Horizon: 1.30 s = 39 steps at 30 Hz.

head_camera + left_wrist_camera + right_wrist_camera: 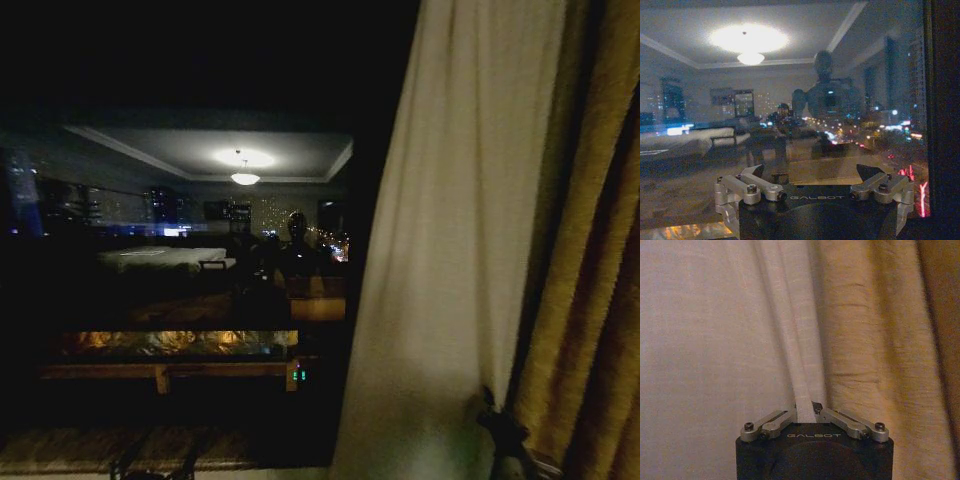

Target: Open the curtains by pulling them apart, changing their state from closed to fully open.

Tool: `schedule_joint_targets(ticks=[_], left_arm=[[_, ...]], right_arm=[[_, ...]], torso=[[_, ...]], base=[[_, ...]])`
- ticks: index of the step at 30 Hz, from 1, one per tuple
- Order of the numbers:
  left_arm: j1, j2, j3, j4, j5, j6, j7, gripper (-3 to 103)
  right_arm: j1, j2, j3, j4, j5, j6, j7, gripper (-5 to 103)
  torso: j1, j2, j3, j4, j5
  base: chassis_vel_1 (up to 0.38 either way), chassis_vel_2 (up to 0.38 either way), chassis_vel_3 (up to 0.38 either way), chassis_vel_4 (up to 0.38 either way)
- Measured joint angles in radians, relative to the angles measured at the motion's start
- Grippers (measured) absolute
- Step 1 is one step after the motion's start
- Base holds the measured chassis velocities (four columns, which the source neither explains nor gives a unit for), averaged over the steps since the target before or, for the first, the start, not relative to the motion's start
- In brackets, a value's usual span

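Note:
One sheer off-white curtain [450, 260] hangs bunched at the right of the dark window, its pleats drawn together low down. My right gripper [497, 418] is at the bottom right of the head view, shut on a narrow fold of this curtain [790, 330]. In the right wrist view the gripper [805, 411] pinches the fold between its fingertips. My left gripper [811, 172] faces the bare window glass [790, 100] with its fingers spread wide and nothing between them.
The heavier golden-brown drape [600, 280] hangs just right of the sheer panel and shows behind it [880, 340]. The window glass [200, 250] reflects a lit room and the robot. A stone sill [90, 450] runs along the bottom.

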Motion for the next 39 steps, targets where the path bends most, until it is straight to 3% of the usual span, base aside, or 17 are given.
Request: schedule_joint_targets(ticks=[12,13,14,15,16,20,22,24,27,35,36,37,39], left_arm=[[0.016,-0.007,-0.005,-0.015,0.002,-0.005,0.008,100],[0.02,-0.007,-0.008,-0.018,0.002,-0.007,0.007,100],[0.02,-0.007,-0.008,-0.018,0.002,-0.007,0.007,100],[0.021,-0.007,-0.008,-0.019,0.002,-0.008,0.007,100],[0.021,-0.008,-0.007,-0.021,0.001,-0.01,0.009,100],[0.017,-0.008,-0.004,-0.019,0.002,-0.01,0.008,100],[0.012,-0.007,-0.002,-0.017,0.001,-0.01,0.007,100],[0.012,-0.006,-0.003,-0.017,-0.001,-0.01,0.007,100],[0.01,0.005,-0.016,-0.017,-0.02,-0.007,0.004,100],[-0.001,0.009,-0.022,-0.007,-0.039,-0.006,0.002,100],[-0.005,0.009,-0.022,-0.001,-0.047,-0.006,0.0,100],[-0.005,0.009,-0.022,-0.001,-0.047,-0.006,0.0,100],[-0.012,0.01,-0.022,0.007,-0.067,-0.005,-0.003,100]], right_arm=[[0.003,0.0,0.038,-0.048,-0.014,0.027,0.022,0],[-0.021,0.003,0.03,-0.031,-0.013,0.01,0.025,0],[-0.021,0.003,0.03,-0.031,-0.013,0.01,0.025,0],[-0.031,0.003,0.025,-0.008,-0.013,0.006,0.023,5],[-0.052,0.001,0.016,0.048,-0.014,-0.001,0.008,10],[-0.112,0.002,-0.022,0.159,-0.01,-0.022,-0.049,21],[-0.151,0.001,-0.061,0.255,-0.01,-0.053,-0.083,37],[-0.158,0.001,-0.073,0.275,-0.011,-0.059,-0.086,37],[-0.207,0.001,-0.118,0.367,-0.025,-0.069,-0.093,54],[-0.371,0.001,-0.21,0.53,-0.071,-0.061,-0.085,76],[-0.421,0.001,-0.242,0.562,-0.104,-0.047,-0.082,86],[-0.421,0.001,-0.242,0.562,-0.104,-0.047,-0.082,86],[-0.481,0.001,-0.271,0.588,-0.143,-0.028,-0.081,96]], torso=[[0.0,0.0,0.0,0.0001,0.0003],[0.0,-0.001,0.001,-0.0019,0.0056],[0.0,-0.001,0.001,-0.0019,0.0056],[0.0,-0.001,0.001,-0.0018,0.0062],[0.0,-0.001,0.001,-0.0007,0.0013],[0.0,-0.001,0.001,-0.0004,0.0014],[0.0,0.0,0.0,-0.0001,0.0002],[0.0,0.0,0.0,-0.0001,0.0],[0.0,0.0,0.0,0.0002,0.0006],[0.0,0.0,0.0,-0.0001,0.0004],[0.0,0.0,0.0,-0.0001,0.0003],[0.0,0.0,0.0,-0.0001,0.0003],[0.0,0.0,0.0,-0.0001,0.0003]], base=[[0.0,0.0,0.0,0.0],[0.0,0.0,0.0,0.0],[0.0,0.0,0.0,0.0],[0.0,0.0,0.0,0.0],[0.0,0.0,0.0,0.0],[-0.033,-0.006,0.039,0.006],[0.0,0.0,0.0,0.0],[0.0,0.0,0.0,0.0],[0.0,0.0,0.0,0.0],[0.0,0.0,0.0,0.0],[0.0,0.0,0.0,0.0],[0.0,0.0,0.0,0.0],[0.0,0.0,0.0,0.0]])
